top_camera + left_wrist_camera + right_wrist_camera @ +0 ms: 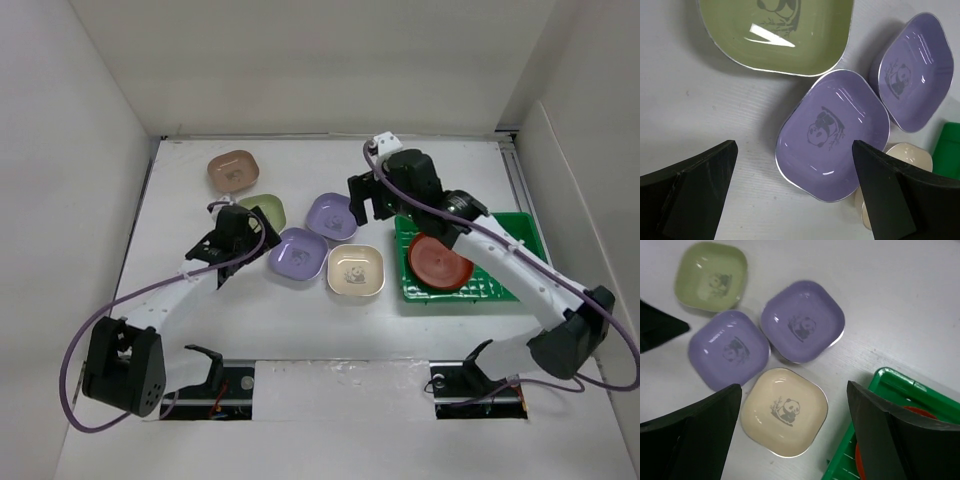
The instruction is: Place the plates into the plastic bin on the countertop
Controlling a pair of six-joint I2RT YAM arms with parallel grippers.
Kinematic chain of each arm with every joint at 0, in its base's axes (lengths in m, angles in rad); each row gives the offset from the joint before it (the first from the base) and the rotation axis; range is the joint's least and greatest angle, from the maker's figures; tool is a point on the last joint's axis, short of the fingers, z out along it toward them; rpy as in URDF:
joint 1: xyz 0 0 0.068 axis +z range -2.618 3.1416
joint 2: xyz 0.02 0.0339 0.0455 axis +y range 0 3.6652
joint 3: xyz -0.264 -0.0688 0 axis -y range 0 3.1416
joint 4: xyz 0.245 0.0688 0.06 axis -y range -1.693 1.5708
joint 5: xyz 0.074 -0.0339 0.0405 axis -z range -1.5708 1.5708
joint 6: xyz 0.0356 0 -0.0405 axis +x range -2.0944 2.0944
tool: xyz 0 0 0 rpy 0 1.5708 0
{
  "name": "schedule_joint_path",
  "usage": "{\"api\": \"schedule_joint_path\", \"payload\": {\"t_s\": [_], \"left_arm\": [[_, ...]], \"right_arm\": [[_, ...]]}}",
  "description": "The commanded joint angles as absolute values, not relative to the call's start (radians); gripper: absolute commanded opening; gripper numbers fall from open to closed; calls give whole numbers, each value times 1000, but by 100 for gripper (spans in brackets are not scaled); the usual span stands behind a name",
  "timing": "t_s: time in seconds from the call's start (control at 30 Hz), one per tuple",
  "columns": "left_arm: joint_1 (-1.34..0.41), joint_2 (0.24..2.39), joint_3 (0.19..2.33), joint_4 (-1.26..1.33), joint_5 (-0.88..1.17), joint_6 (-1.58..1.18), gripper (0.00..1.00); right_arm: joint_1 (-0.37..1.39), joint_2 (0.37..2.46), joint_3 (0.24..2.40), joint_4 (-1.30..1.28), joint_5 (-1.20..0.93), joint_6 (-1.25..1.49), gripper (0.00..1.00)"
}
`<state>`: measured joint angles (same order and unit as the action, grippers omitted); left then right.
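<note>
Several small plates lie on the white countertop: tan-pink, light green, two lavender and cream. A round red plate lies in the green plastic bin at the right. My left gripper hangs open above the nearer lavender plate, below the light green one. My right gripper is open and holds nothing; it hovers over the cream plate, beside the bin's left wall.
White walls enclose the countertop on the left, back and right. In the right wrist view the red plate shows past the bin's rim, and both lavender plates touch or nearly touch each other. The arm bases stand at the near edge.
</note>
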<state>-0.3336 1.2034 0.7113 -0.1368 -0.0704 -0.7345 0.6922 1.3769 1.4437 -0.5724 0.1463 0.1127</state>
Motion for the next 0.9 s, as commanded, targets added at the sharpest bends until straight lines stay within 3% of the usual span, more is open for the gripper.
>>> {"api": "schedule_joint_path", "payload": {"t_s": [0.0,0.2,0.6,0.7,0.87], "left_arm": [[-334,1134,686,-127,-135,-784,100],[-334,1003,632,-166,-147,-811,100],[-334,890,611,-250,-114,-770,100],[-334,879,623,-270,-115,-770,100],[-334,879,641,-295,-115,-761,100]], "right_arm": [[644,1449,1355,-479,135,126,91],[612,1610,1321,-379,106,150,82],[541,2033,1683,-445,164,215,71],[523,2092,1747,-469,164,215,63],[492,2151,1759,-480,132,215,61]]}}
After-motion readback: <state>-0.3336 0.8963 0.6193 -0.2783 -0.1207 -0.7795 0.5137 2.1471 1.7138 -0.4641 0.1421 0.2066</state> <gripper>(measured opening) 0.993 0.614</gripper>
